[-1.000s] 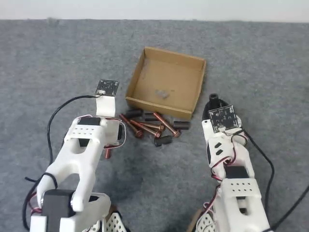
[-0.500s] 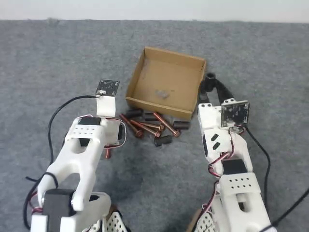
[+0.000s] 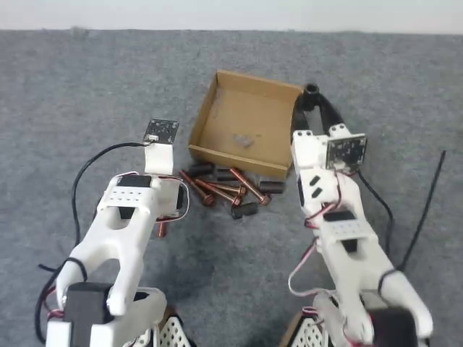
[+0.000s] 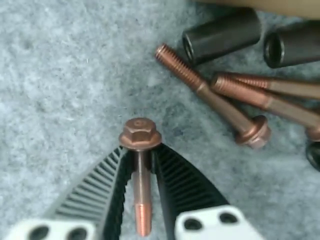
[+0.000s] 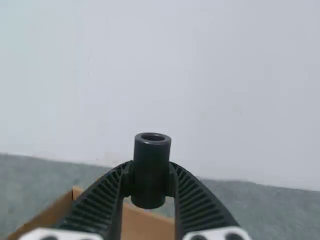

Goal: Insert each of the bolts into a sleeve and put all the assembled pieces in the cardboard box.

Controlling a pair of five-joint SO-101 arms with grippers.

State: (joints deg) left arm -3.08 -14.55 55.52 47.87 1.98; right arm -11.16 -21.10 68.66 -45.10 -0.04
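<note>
1. The right gripper [image 5: 150, 186] is clenched on a black sleeve [image 5: 152, 160], with the bore facing away from the wrist.
2. In the last second it has risen and swung forward. The cardboard box [image 3: 244, 162] now lies just beside and below it.
3. The left gripper [image 4: 142, 167] has stayed put, clamped on a bolt [image 4: 140, 137] by the shank, head past the fingertips.
4. Loose bolts [image 4: 235, 112] and spare sleeves [image 4: 222, 35] lie just to the right of it.
5. Both parts are in hand, so joining them looks next.

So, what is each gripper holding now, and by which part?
The left gripper holds a bolt by its shank, just under the head. The right gripper holds a sleeve by its sides, open end free.
</note>
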